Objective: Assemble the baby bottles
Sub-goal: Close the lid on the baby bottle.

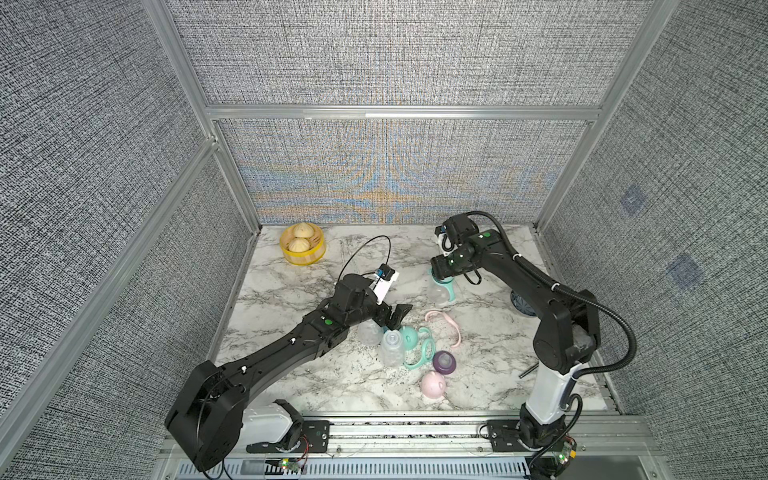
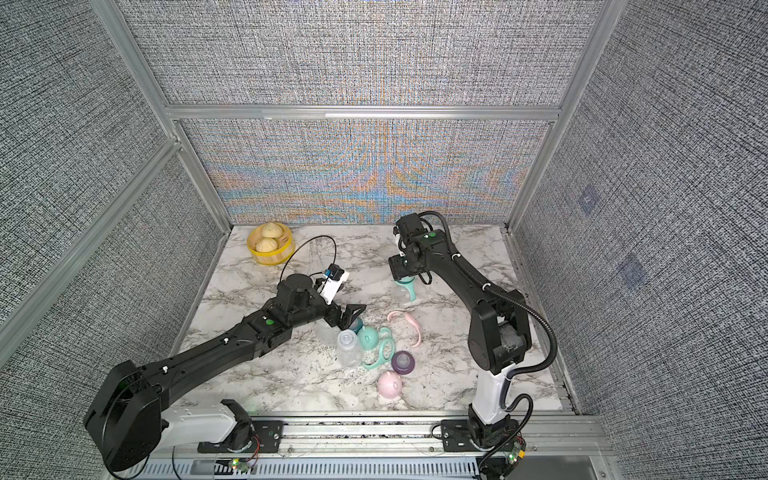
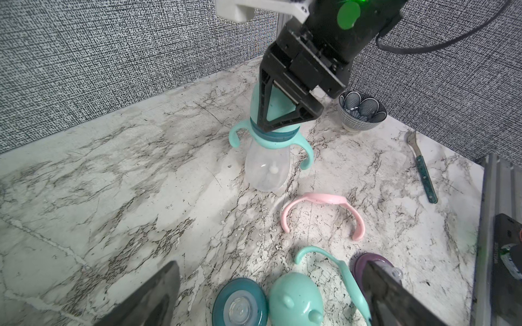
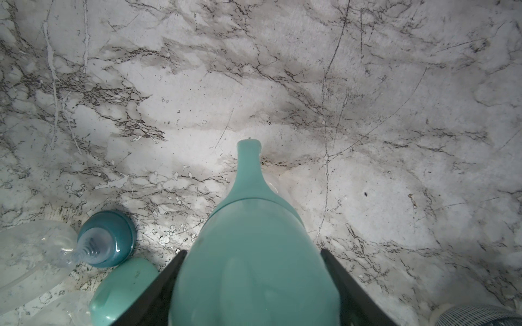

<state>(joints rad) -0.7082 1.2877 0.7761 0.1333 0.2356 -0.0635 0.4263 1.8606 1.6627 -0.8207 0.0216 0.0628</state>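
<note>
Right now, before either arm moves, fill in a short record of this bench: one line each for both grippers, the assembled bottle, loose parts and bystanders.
Left gripper: open, empty, over the teal collar and loose mint cap
Right gripper: part open, around the fitted mint cap
Upright bottle: clear, standing, mint handles on
Loose parts: pink handle, purple collar, pink cap, clear bottle, second bottle
Bystanders: yellow basket, patterned bowl, utensil

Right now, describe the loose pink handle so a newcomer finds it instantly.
On the white marble tabletop, look between the upright mint-capped clear bottle and the pink eared dome cap. The pink plastic looped handle lies there alone; its mint twin sits amid other parts.
</note>
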